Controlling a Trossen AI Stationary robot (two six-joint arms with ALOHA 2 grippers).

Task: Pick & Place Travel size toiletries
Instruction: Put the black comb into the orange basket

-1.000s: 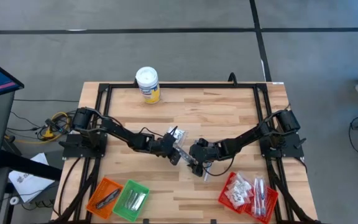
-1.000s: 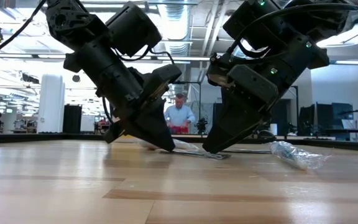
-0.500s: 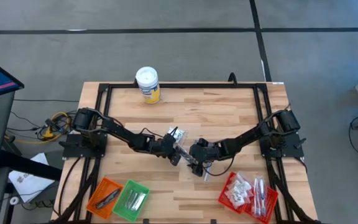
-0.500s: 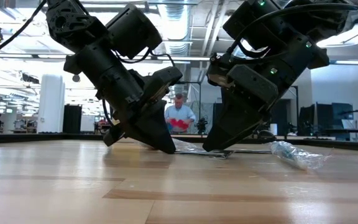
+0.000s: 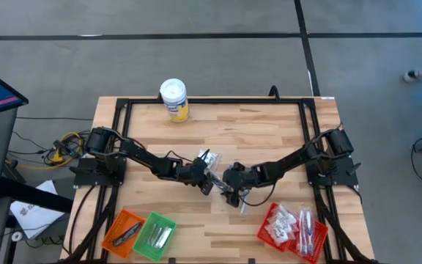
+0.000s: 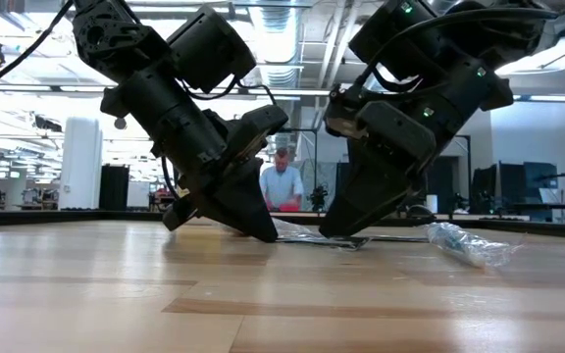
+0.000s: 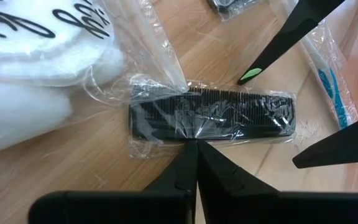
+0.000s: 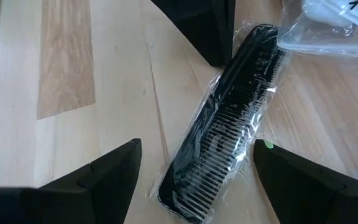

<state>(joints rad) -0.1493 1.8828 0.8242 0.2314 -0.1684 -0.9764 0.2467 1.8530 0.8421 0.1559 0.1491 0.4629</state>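
A black comb (image 7: 213, 115) sealed in clear wrap lies flat on the wooden table at its middle, also seen in the right wrist view (image 8: 229, 124). My left gripper (image 7: 191, 142) is shut, its tips at the comb's long side. My right gripper (image 8: 197, 146) is open and comes from the opposite side, with one finger (image 8: 114, 168) on each side of one end of the comb and neither touching it. A white sachet (image 7: 42, 56) in a clear bag lies against the comb's other end. In the high view both grippers meet at mid-table, left (image 5: 211, 183) and right (image 5: 233, 192). My left gripper's shut fingertips meet the wrapped comb at the middle of its smooth long edge (image 7: 188, 135). They slant down from the table's left and end at the comb's edge. The comb rests flat on the table. Whether wrapper film is caught between the tips, I cannot tell.
A wrapped blue-and-white stick (image 7: 328, 81) lies just right of the comb. A yellow canister (image 5: 174, 99) stands at the far edge. Orange (image 5: 123, 231) and green (image 5: 154, 236) baskets sit near left, and red baskets (image 5: 291, 227) near right. A person (image 6: 282, 186) stands beyond the table.
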